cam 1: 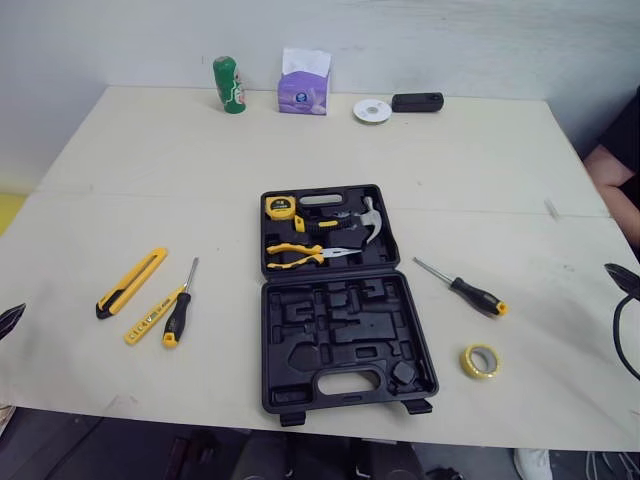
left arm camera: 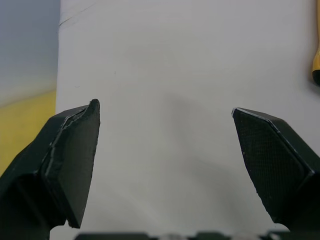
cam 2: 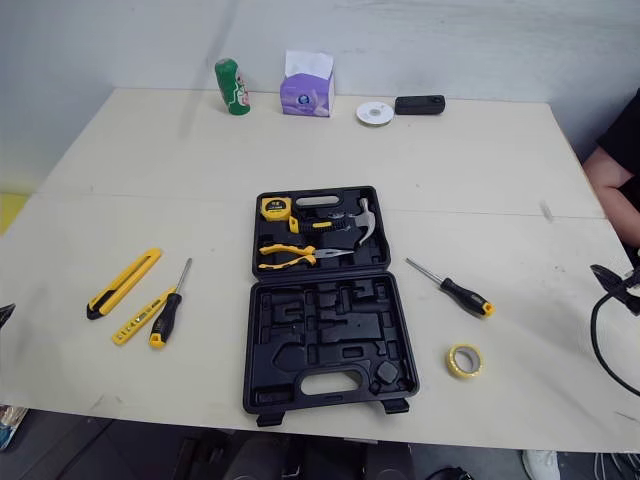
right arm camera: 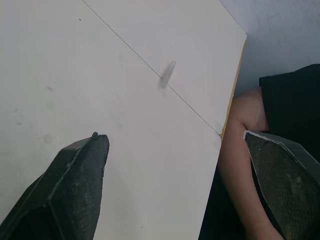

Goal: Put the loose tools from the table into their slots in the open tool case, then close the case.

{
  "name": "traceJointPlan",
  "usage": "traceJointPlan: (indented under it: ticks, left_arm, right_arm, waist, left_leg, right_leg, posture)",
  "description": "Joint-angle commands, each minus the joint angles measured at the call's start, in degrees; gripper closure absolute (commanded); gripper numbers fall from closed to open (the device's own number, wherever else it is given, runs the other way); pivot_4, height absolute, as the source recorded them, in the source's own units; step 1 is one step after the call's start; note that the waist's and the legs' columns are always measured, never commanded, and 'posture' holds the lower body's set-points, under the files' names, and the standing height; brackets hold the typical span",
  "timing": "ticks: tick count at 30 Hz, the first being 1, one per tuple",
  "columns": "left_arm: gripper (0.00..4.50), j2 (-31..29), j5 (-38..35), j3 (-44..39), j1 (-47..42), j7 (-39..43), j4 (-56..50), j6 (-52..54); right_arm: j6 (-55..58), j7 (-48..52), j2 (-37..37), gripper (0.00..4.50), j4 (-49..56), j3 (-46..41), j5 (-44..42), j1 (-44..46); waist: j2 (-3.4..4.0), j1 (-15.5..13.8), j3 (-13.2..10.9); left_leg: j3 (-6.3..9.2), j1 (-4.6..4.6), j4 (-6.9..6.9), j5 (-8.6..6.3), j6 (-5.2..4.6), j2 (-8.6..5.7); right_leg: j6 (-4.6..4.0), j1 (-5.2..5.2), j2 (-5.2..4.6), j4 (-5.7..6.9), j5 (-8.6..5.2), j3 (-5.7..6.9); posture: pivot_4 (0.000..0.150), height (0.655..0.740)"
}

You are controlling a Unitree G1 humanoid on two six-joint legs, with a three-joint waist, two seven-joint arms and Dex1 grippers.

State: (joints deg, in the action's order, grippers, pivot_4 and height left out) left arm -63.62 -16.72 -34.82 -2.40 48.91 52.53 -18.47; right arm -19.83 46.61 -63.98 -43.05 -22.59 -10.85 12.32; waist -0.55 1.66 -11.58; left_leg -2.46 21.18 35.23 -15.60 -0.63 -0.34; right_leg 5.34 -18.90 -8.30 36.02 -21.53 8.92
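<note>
The black tool case lies open mid-table; its far half holds a yellow tape measure, a hammer and yellow pliers. Left of it lie a yellow utility knife, a yellow level and a black-and-yellow screwdriver. A second screwdriver and a roll of yellow tape lie to the right. My left gripper is open over bare table at the left edge. My right gripper hangs open over the table's right edge.
Along the far edge stand a green can, a purple tissue box, a white disc and a black device. A person's arm is beside the table's right edge, close to my right gripper.
</note>
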Motion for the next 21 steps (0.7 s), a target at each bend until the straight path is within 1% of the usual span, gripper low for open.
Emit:
traceJointPlan:
  ticks: [1,3,9,21]
  left_arm:
    - [0.04,-1.07,-2.17,-1.92,-1.48,1.32,0.55,0.47]
    - [0.04,-1.31,-3.43,-2.65,-2.88,2.57,1.02,1.17]
    - [0.04,-1.92,-3.91,-2.47,-6.17,4.28,3.00,1.67]
    - [0.04,-2.86,-1.63,0.42,-10.51,5.72,6.45,0.89]
  right_arm:
    - [1.07,-0.88,0.25,0.00,3.23,-2.23,-1.38,-0.94]
    - [1.88,-0.64,0.44,0.00,5.14,-2.34,-1.36,-2.17]
    - [4.12,-0.85,0.95,0.00,8.80,-4.02,-1.84,-5.25]
    - [6.21,-1.30,2.11,0.00,12.38,-5.66,-2.14,-8.30]
  waist:
    - [0.00,-0.05,0.00]
    - [-0.01,-0.08,0.00]
    - [-0.01,-0.04,0.00]
    - [-0.01,-0.07,0.00]
  left_leg:
    - [0.00,0.00,0.00,0.00,0.00,0.00]
    - [0.01,0.01,0.00,0.00,0.00,0.00]
    - [0.00,0.01,0.00,0.00,0.00,0.01]
    - [0.00,0.01,0.03,0.00,0.00,0.01]
  right_leg:
    - [0.00,0.00,0.00,0.00,0.00,0.00]
    - [0.00,0.00,0.01,0.00,0.00,0.02]
    - [0.00,0.00,0.04,0.02,0.00,0.01]
    - [0.00,0.00,0.05,0.06,0.00,-0.01]
  posture:
    - [0.150,0.7400]
    - [0.150,0.7400]
    - [0.150,0.7400]
    - [0.150,0.7400]
